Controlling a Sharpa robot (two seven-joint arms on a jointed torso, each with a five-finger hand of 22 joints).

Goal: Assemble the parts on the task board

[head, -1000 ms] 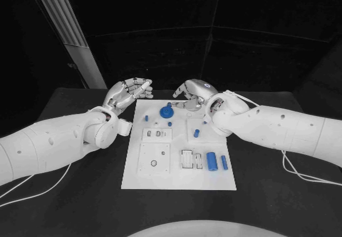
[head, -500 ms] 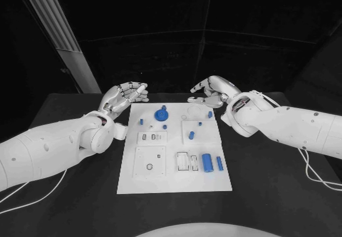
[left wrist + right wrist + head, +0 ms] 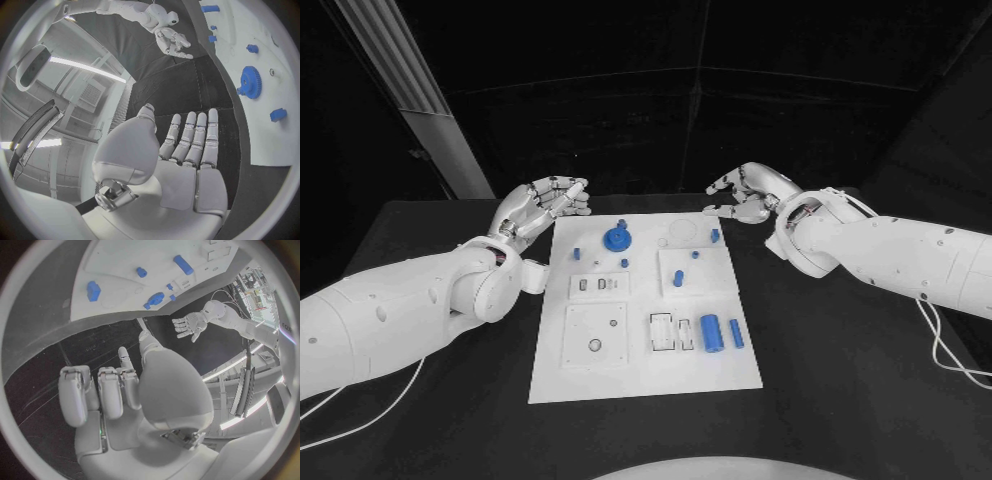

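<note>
The task board (image 3: 646, 385) lies mid-bench, blue parts (image 3: 710, 331) on it. Beyond its far corners, the left hand (image 3: 540, 206) and right hand (image 3: 750, 192) hover empty, fingers (image 3: 187, 142) apart.

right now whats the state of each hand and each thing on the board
left hand: open, holds nothing, off the board's far left corner
right hand: fingers curled in, holds nothing, off the board's far right corner
task board: flat on the table, untouched
blue gear: on the board's far part
large blue cylinder: lying flat
small blue cylinder: lying flat beside it
</note>
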